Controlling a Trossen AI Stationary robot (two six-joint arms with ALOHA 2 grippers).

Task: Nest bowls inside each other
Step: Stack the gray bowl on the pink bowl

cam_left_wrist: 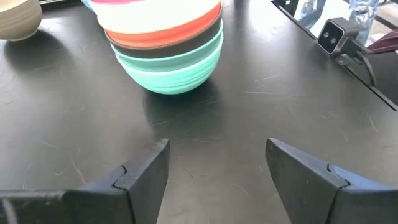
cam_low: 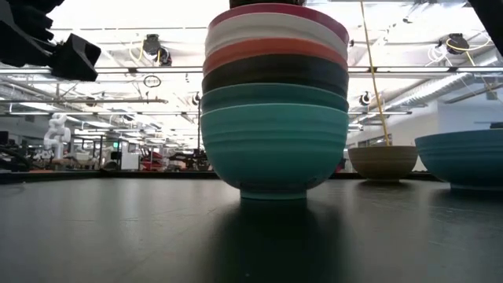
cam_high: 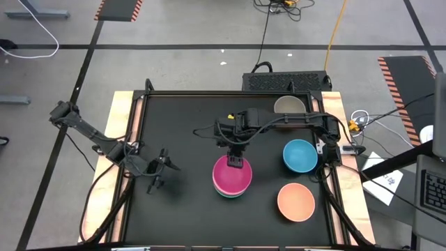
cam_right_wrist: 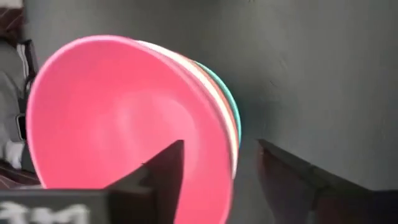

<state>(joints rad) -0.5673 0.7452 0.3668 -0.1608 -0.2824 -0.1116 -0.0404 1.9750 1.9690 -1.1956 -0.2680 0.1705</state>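
Note:
A stack of several nested bowls point(cam_high: 232, 183) stands on its foot on the black table point(cam_high: 181, 125) near the middle. Turquoise is at the bottom point(cam_low: 275, 149), then dark green, black, red and white, with the magenta bowl point(cam_right_wrist: 118, 118) on top. My right gripper point(cam_high: 235, 162) is open above the far rim of the magenta bowl, one finger inside it and one outside. My left gripper point(cam_high: 164, 176) is open and empty, low over the table to the left of the stack, which shows ahead of it in the left wrist view point(cam_left_wrist: 161, 43). My right gripper comes from above, pointing down, with the magenta bowl's far rim point(cam_right_wrist: 227, 155) between its open fingers. One finger point(cam_right_wrist: 165, 168) is inside the bowl and the other outside the stack's wall. I cannot tell whether either finger touches the bowl.
A blue bowl point(cam_high: 300, 155) and a peach-orange bowl point(cam_high: 296, 201) stand singly to the right of the stack. A grey-brown bowl point(cam_high: 289, 104) stands at the far right by the back edge. A small camera point(cam_left_wrist: 336, 34) sits at the table's edge.

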